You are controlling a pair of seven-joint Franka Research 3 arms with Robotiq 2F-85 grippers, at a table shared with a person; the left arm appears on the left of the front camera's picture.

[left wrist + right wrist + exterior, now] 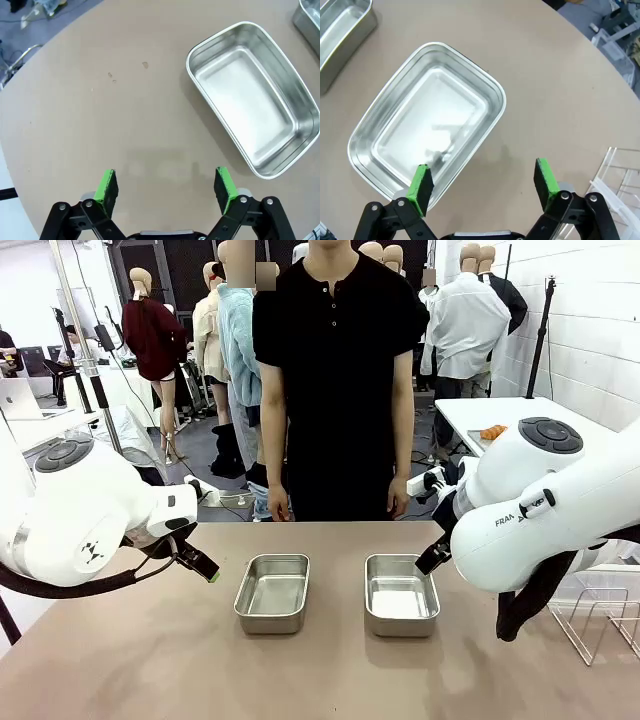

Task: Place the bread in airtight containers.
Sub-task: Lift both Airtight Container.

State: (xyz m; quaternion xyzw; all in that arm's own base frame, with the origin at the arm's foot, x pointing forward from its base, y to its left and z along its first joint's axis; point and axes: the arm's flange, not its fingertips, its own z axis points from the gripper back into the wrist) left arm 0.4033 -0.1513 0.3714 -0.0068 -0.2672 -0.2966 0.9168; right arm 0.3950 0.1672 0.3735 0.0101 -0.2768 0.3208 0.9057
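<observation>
Left fingers (107,186) and right fingers (420,186) stand apart, empty; if lowered, the right fingers could clip the container (496,92) rim beneath and shove it.

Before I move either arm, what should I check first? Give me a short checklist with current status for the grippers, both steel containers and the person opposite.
1. left gripper open with nothing between its pads: ok.
2. right gripper open with nothing between its pads: ok.
3. left container upright on the table, lid off, nothing inside: ok.
4. right container upright, lid off, nothing inside: ok.
5. person's hands hang at the far edge, away from both containers: ok.
</observation>
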